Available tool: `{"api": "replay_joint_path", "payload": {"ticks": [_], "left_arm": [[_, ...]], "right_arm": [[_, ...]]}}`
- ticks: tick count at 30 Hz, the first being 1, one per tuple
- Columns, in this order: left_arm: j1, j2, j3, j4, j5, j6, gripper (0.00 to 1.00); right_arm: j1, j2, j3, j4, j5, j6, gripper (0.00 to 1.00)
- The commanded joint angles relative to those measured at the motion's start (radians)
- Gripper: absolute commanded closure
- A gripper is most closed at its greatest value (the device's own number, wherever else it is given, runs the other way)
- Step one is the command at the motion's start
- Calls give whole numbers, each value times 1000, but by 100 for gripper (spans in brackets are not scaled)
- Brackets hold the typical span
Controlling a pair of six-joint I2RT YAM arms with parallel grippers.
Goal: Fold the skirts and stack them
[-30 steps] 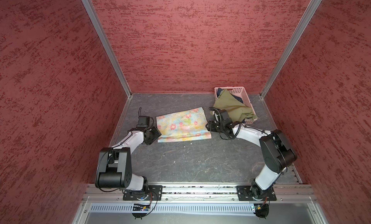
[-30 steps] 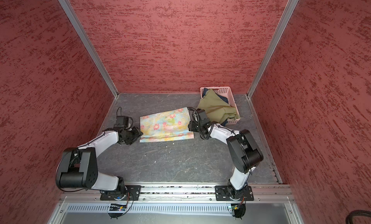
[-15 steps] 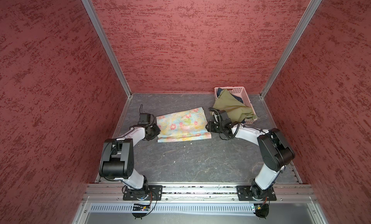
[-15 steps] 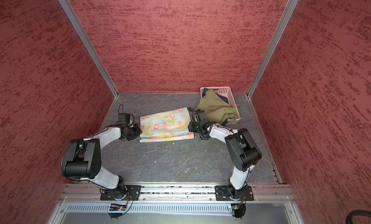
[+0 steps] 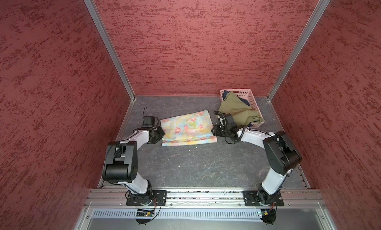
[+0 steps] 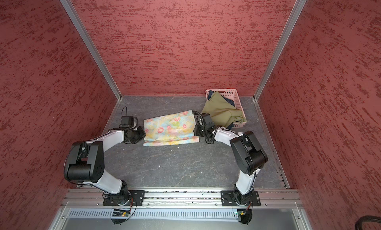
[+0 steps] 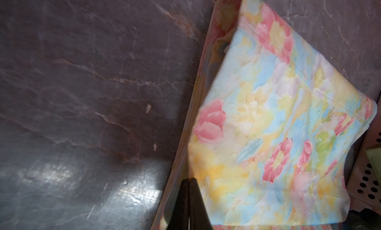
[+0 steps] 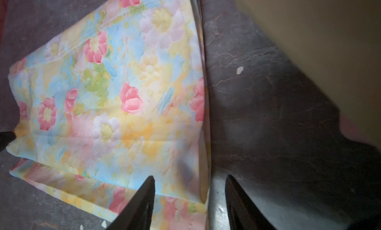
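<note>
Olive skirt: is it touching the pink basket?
Touching. In both top views the olive skirt sits in the pink basket and spills out over its front rim, hiding most of that wall.

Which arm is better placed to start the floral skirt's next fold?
Left. The left gripper is shut on an edge of the floral skirt; the right gripper stands open astride the opposite edge.

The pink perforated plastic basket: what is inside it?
A plain olive-green cloth skirt fills the basket and spills over its front rim. Dark blue denim cloth peeks out beside it; the basket's bottom is covered.
</note>
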Motion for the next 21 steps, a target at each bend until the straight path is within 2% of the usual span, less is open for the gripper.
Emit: {"api": "replay_joint_path", "payload": {"ticks": [1,7,12,21], "left_arm": [[-4,-10,2,19,10,7,100],[-10,-11,1,18,7,7,100],[-13,-6,6,14,8,5,100],[-17,1,12,12,6,5,100]], "right_arm": [[3,32,20,26,-5,-9,49],[3,22,18,78,-26,-12,60],[4,31,25,105,-86,8,71],[5,27,-14,117,-91,38,78]]}}
